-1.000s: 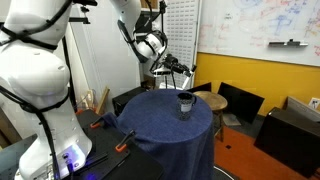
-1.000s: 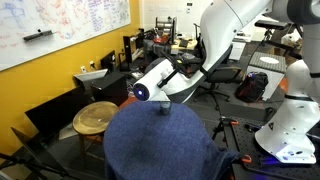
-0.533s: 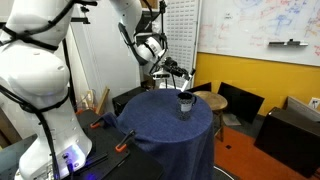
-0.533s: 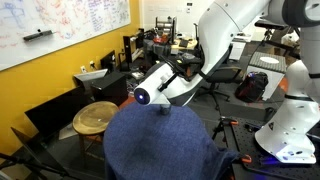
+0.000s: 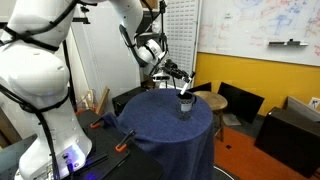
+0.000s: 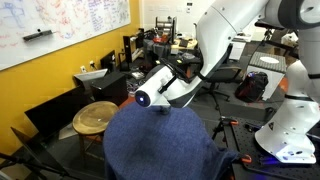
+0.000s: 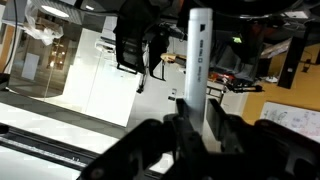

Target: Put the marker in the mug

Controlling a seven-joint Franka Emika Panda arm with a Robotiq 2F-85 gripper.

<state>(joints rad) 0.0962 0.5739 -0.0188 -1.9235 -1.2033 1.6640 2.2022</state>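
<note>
At the centre of an exterior view, your round blue-draped table (image 5: 165, 130) stands before a yellow wall (image 5: 262, 76) and whiteboard (image 5: 255, 25). The mug (image 5: 186, 104) sits right of centre on it. In the wrist view the marker (image 7: 198, 55) runs straight up the frame, its lower end clamped in the gripper (image 7: 197, 120). Your arm (image 5: 150, 45) reaches in from upper left, the wrist just above the mug.

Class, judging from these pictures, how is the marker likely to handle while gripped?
The marker looks straight and unbent, so it is probably stiff. Its smooth round barrel might slip or swivel in the end effector. Thin and short, it is likely light, and could roll if dropped on the table.
</note>
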